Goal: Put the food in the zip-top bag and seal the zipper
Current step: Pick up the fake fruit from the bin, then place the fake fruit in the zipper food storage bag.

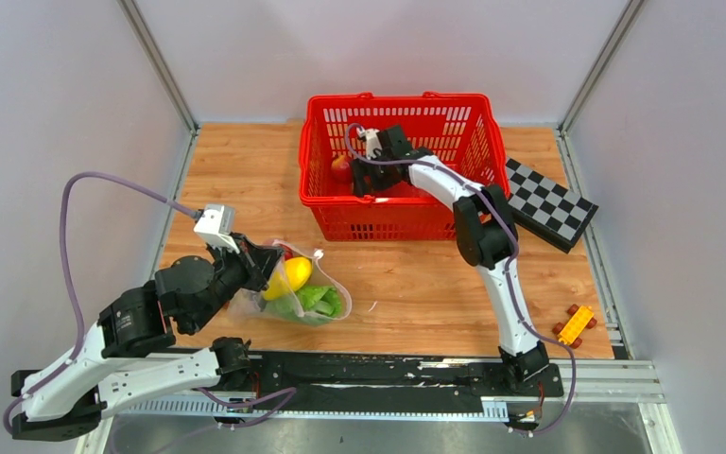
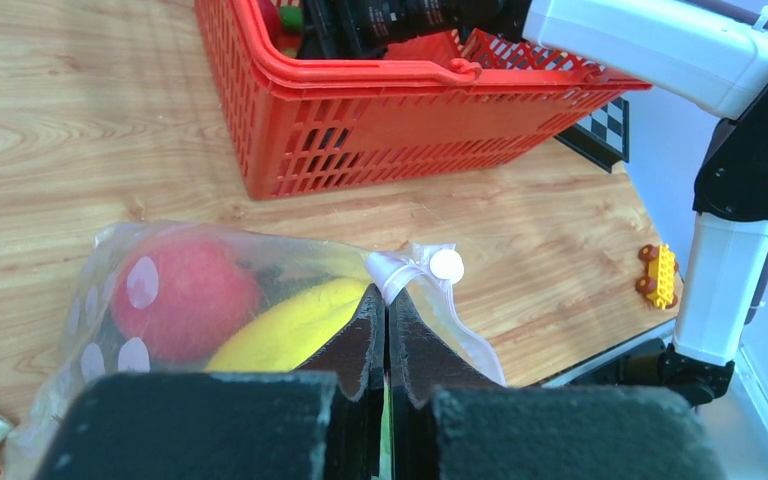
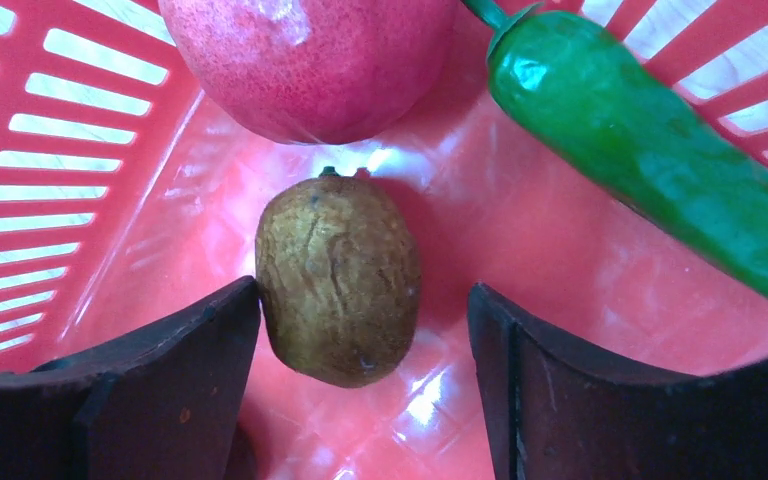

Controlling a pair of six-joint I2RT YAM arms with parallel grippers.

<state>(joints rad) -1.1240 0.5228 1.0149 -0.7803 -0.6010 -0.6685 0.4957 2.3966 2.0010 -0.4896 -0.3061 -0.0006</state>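
Right wrist view: right pincer (image 3: 362, 295) stands spread around a brown fruit (image 3: 338, 270) in the red basket (image 3: 60, 150), near an apple (image 3: 310, 60) and chili (image 3: 650, 150). Centre, then close gently on its rounded sides. Left pincer (image 2: 388, 300), pressed together, pinches the zip-top bag (image 2: 110, 270) at its mouth, well above the surface (image 1: 416, 284).
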